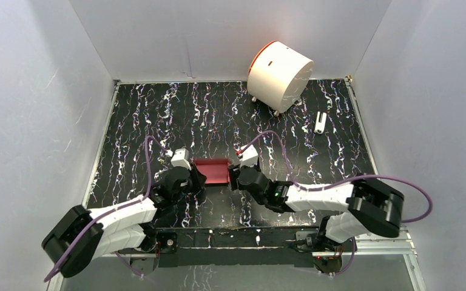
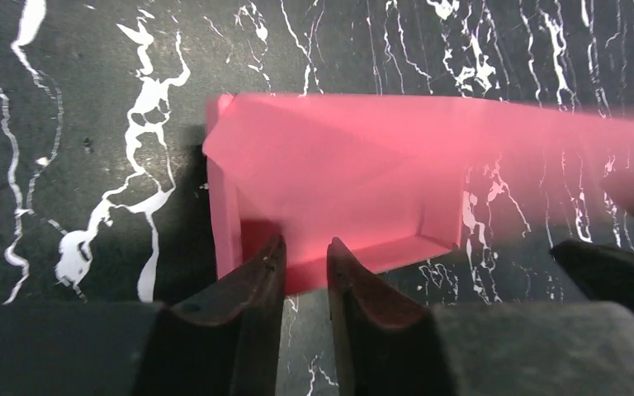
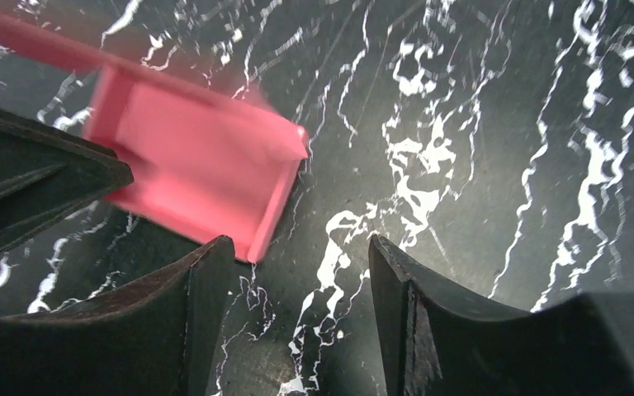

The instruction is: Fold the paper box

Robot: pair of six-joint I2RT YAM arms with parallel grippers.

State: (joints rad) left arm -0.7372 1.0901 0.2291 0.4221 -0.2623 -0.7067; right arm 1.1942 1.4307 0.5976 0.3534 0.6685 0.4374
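Note:
The paper box (image 1: 211,171) is a pink-red, partly folded shape with raised side walls, lying on the black marbled mat between both arms. In the left wrist view the box (image 2: 338,181) lies just ahead, and my left gripper (image 2: 305,252) has its tips at the box's near edge, parted by a narrow gap with table showing between them. My right gripper (image 3: 301,247) stands wide open over bare mat, with the box (image 3: 198,165) just beyond its left finger and nothing between its fingers. In the top view the left gripper (image 1: 197,179) and right gripper (image 1: 233,177) flank the box.
A large white cylinder with an orange rim (image 1: 279,76) lies at the back right. A small white object (image 1: 320,122) sits near the right edge. White walls enclose the mat on three sides.

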